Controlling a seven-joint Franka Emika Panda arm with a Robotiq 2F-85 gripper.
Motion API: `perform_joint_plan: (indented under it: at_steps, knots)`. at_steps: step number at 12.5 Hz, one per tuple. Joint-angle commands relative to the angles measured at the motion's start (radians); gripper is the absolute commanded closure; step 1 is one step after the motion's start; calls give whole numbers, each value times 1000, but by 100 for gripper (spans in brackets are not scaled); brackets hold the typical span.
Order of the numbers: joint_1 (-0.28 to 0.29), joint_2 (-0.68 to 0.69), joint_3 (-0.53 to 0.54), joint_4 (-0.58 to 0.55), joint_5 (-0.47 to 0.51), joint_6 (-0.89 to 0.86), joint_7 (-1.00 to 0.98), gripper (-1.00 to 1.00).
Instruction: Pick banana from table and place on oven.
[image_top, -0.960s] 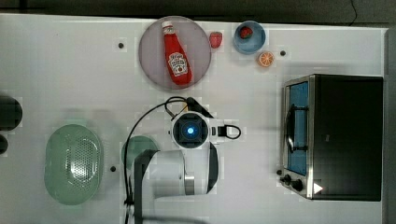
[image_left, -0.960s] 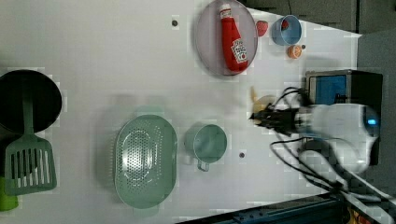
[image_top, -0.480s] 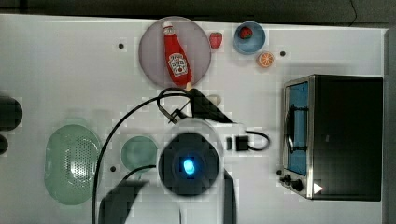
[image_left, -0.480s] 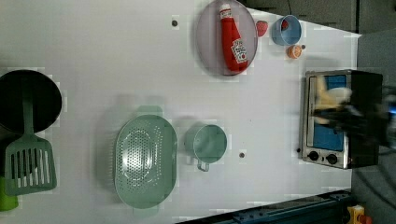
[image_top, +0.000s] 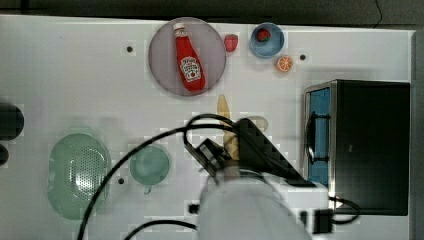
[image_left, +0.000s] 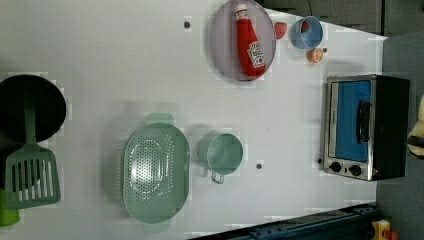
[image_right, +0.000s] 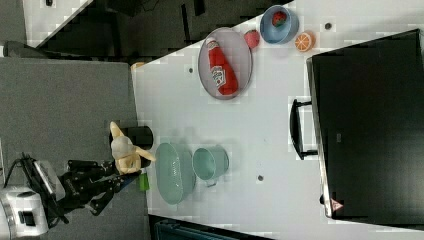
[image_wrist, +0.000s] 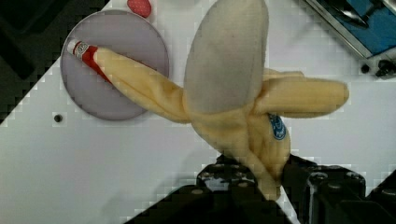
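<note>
Banana (image_wrist: 233, 107) is up off the tabletop (image_top: 75, 85) now, the gripper (image_wrist: 261, 179) lifted high with jaws pinching its stem end; oven (image_top: 372, 145) waits at three o'clock in the top view, so the carry comes next.

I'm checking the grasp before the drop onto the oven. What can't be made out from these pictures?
- Top view: the arm and gripper cover part of the banana.
- Wrist view: the banana hides where the gripper meets its stem end.
- Left view: the banana is cut off by the left view's right edge.
- Right view: the oven shows mostly its black top; its door and knobs face away.
</note>
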Motion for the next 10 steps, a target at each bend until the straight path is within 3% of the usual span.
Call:
perform_joint_plan:
  at_steps: [1, 5, 10]
  knots:
    - [-27, 97, -98, -10, -5, -8, -106, 50]
    - [-45, 200, -328, 4, -26, 54, -383, 50]
    - [-46, 408, -552, 56, -26, 328, -863, 50]
